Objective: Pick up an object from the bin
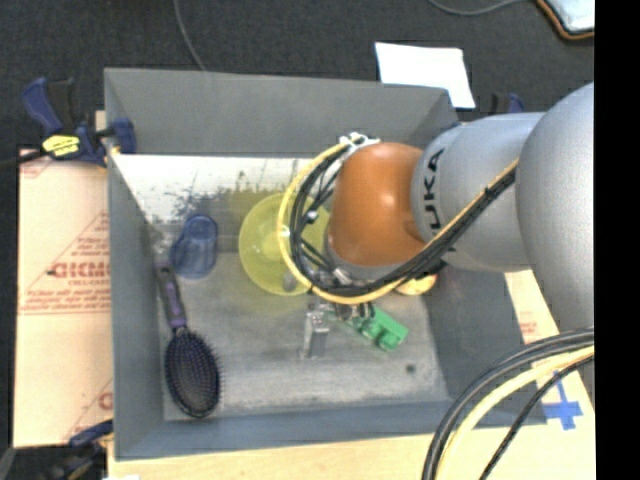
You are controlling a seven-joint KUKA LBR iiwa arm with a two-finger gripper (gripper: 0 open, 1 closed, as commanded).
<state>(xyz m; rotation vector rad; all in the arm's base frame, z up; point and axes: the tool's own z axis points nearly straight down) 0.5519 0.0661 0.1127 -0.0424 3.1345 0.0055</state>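
Dark flooring lay beyond the far side of the grey metal bin [130, 318], which sat open to the camera view. Count of loose things on the bin floor: five, each one of a kind. One dark hairbrush [190, 368] lay along the left wall, its bristle head toward the near left corner and its handle running up toward the far wall. One blue scoop-shaped piece [195, 245] lay just beyond the handle's end, near the far left. One translucent yellow bowl [262, 248] sat mid-bin toward the far wall, its right side covered by the robot's wrist. One green piece [382, 330], blocky and angular, lay right of centre on the floor. One small yellow thing [421, 286] peeked out from under the arm [500, 198], too hidden to name its kind. The arm reached in from the right, with an orange cover [370, 208] on its wrist and black and yellow cables [300, 203] looped round it. Writing: the letters "UKA" read on the arm's grey casing beside the cover; nothing legible on the bin's things. The gripper [318, 336] hung low over bare floor near the bin's middle, between the yellow bowl and the green piece, the green piece just to its right and nearest. Whether the jaws stood wide or narrow could not be told, and no thing was seen between them.
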